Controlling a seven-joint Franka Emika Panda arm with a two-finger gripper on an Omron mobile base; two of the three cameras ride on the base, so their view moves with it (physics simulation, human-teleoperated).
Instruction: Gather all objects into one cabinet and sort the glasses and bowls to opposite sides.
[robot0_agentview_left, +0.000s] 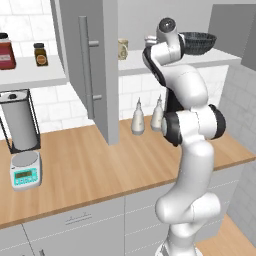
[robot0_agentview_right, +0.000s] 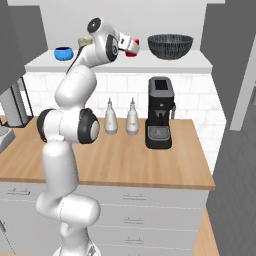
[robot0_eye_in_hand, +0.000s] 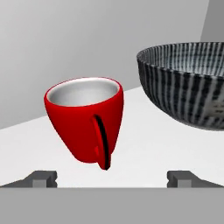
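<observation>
The red cup (robot0_eye_in_hand: 85, 118) stands on the white shelf (robot0_eye_in_hand: 144, 144) of the open cabinet (robot0_agentview_left: 107, 65), its handle facing my hand. My gripper (robot0_eye_in_hand: 112, 179) is open just short of the cup, one fingertip (robot0_eye_in_hand: 41, 178) to each side and nothing between them. In the right base view the gripper (robot0_agentview_right: 128, 46) is at the red cup (robot0_agentview_right: 133, 47). The dark-grey ribbed bowl (robot0_eye_in_hand: 188, 87) sits close on the cup's right, also seen as the bowl (robot0_agentview_right: 170, 45). The blue bowl (robot0_agentview_right: 63, 52) is at the shelf's left end. The cream cup (robot0_agentview_left: 123, 49) stands behind the arm.
A black coffee machine (robot0_agentview_right: 160, 112) and two white bottles (robot0_agentview_right: 111, 117) stand on the wooden counter below the shelf. A scale (robot0_agentview_left: 26, 170) and a paper-towel holder (robot0_agentview_left: 20, 120) are at the counter's left. Jars (robot0_agentview_left: 6, 52) sit on the left shelf.
</observation>
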